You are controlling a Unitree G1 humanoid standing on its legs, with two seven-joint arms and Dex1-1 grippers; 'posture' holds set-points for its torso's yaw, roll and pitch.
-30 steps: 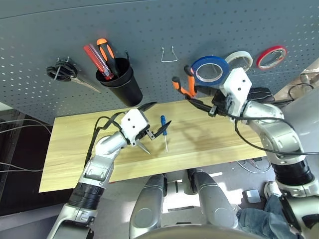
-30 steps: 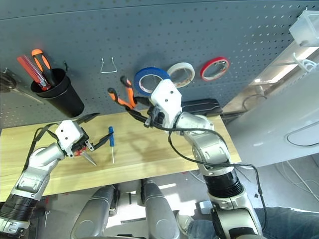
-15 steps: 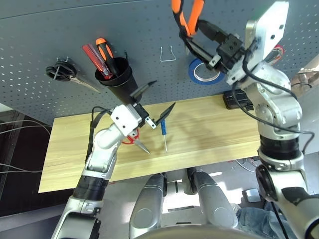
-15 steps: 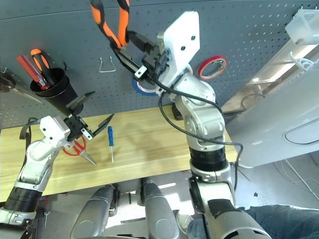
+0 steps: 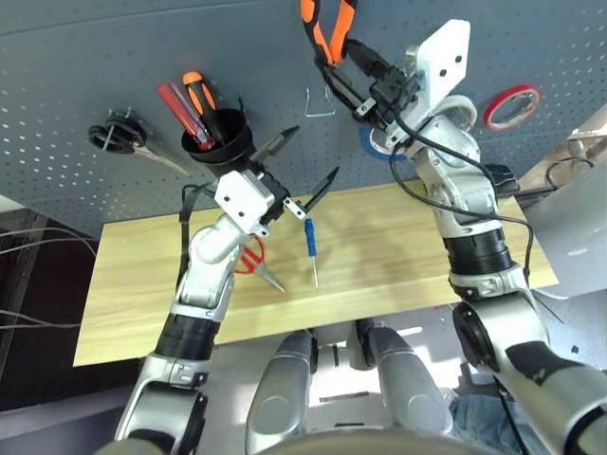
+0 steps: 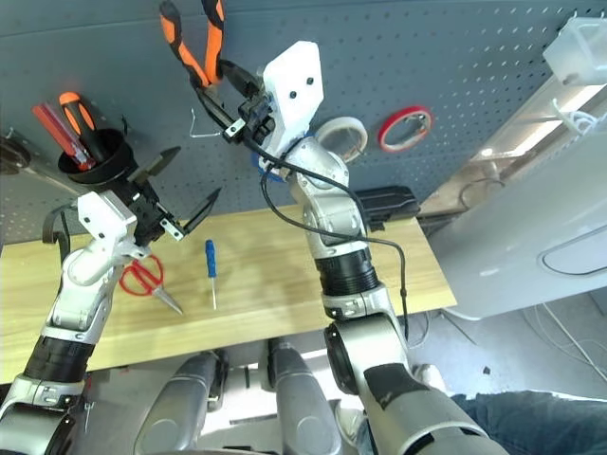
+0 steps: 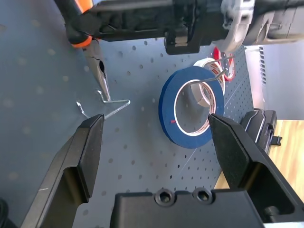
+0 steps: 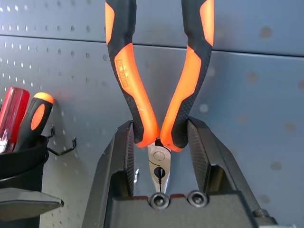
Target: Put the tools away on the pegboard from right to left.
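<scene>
The needle-nose pliers [image 5: 327, 24] are up against the pegboard [image 5: 95, 66], handles upward, nose pointing down at the wire hook [image 5: 321, 104] — the right gripper [image 8: 160, 142] is clamped on them just below the handles. The blue tape roll [image 7: 191, 107] already hangs on the board beside the white roll [image 6: 343, 139] and the red roll [image 5: 514, 106]. On the wooden table [image 5: 398, 256] lie the blue-handled screwdriver [image 5: 310, 248] and, to its left, the red-handled scissors [image 6: 147, 282]. The left gripper [image 5: 296, 175] hovers above the table in front of the black cup [image 5: 220, 147], fingers spread wide and empty — two screwdrivers [image 5: 194, 109] stand in that cup.
</scene>
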